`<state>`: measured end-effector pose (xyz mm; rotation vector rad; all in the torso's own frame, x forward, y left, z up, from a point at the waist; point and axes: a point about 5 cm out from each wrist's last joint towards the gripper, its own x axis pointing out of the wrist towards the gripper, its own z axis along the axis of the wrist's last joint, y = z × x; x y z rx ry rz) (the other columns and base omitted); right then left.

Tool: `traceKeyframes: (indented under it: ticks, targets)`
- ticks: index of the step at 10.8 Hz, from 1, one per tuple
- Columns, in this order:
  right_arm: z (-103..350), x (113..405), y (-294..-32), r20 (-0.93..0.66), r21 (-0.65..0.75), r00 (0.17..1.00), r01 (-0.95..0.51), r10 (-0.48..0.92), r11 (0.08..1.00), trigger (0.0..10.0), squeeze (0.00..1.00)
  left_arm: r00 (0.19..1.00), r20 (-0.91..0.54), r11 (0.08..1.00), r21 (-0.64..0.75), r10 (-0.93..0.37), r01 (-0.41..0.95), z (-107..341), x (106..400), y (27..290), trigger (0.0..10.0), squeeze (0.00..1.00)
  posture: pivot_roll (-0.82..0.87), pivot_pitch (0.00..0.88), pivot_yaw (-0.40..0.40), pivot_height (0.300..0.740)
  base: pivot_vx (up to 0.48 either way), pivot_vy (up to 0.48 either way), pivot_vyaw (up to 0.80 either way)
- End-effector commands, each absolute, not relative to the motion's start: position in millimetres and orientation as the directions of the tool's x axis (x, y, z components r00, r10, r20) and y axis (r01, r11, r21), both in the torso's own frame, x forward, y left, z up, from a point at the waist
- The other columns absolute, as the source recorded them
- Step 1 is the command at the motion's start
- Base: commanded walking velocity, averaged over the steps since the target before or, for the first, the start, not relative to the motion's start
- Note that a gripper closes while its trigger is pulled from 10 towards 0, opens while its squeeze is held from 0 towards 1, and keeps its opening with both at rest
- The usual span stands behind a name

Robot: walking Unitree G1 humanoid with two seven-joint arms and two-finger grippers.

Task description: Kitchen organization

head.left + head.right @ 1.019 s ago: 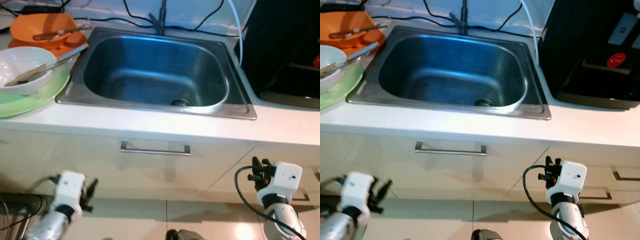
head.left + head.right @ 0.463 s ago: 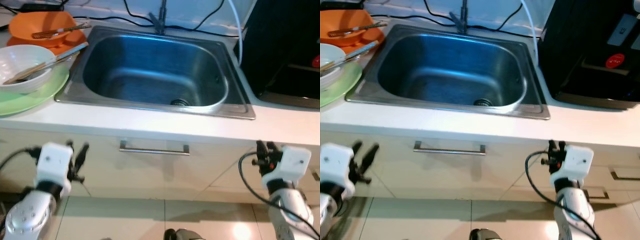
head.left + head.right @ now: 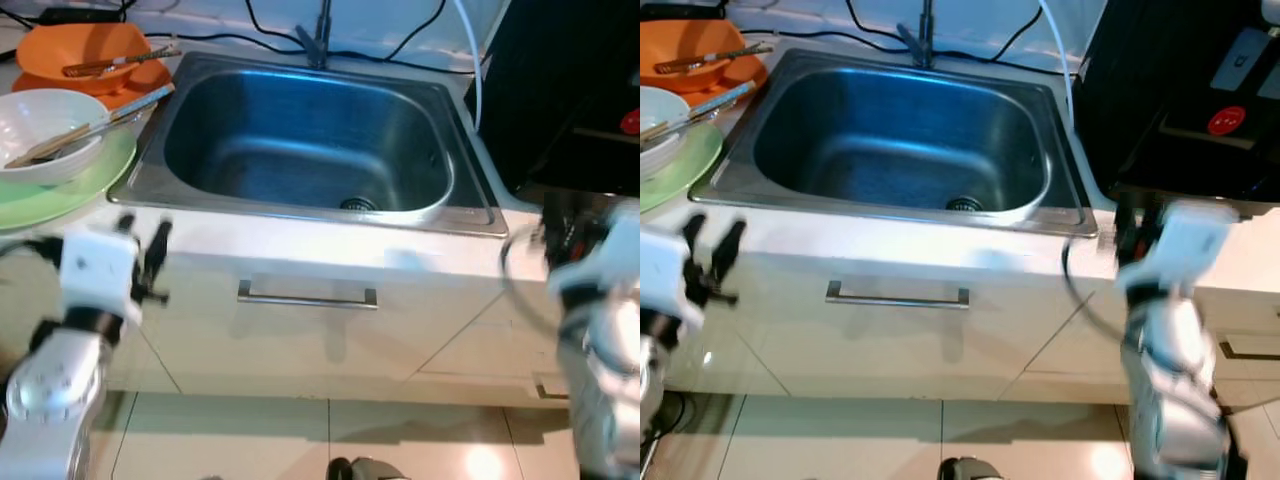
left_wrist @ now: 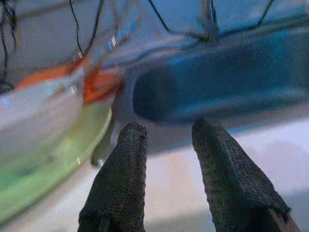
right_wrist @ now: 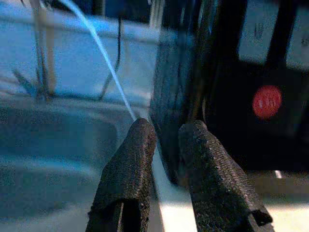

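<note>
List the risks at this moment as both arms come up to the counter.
The left claw is at the counter edge beside the green plate carrying the white bowl with loose chopsticks; a bump could topple them. The right claw points close at the black appliance and hanging cables; it may snag.

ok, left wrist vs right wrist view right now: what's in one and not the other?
Left wrist: the green plate, white bowl and orange dish beside the sink, past the open left claw.
Right wrist: the black appliance with its red round sticker and a white tube, past the open right claw.
Both: the steel sink, white counter and black cables at the wall.
</note>
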<state>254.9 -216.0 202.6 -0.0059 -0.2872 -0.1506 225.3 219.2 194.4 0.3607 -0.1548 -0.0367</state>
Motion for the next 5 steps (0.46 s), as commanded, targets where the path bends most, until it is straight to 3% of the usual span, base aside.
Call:
traceKeyframes:
  ticks: [1,3,5]
  targets:
    - [211.7,254.1,-220.0,0.299,0.016,0.939,0.172,-0.169,0.985,10.0,0.0,0.985,0.163,0.94,0.34,-0.062,0.003,197.8,228.2,216.9,10.0,0.0,-0.06,0.084,-0.123,0.74,0.0,0.0,0.0]
    - [218.2,267.6,-203.1,0.315,0.05,0.941,0.115,-0.125,0.992,10.0,0.0,0.981,0.174,0.952,0.305,-0.088,0.031,195.3,251.0,205.2,10.0,0.0,-0.07,0.069,-0.124,0.74,0.0,0.0,0.0]
    - [196.0,285.4,-177.2,0.225,0.06,0.972,0.061,-0.073,0.996,10.0,0.0,0.976,0.182,0.963,0.26,-0.116,0.067,194.0,277.9,190.2,10.0,0.0,-0.07,0.055,-0.125,0.74,0.0,0.0,0.0]
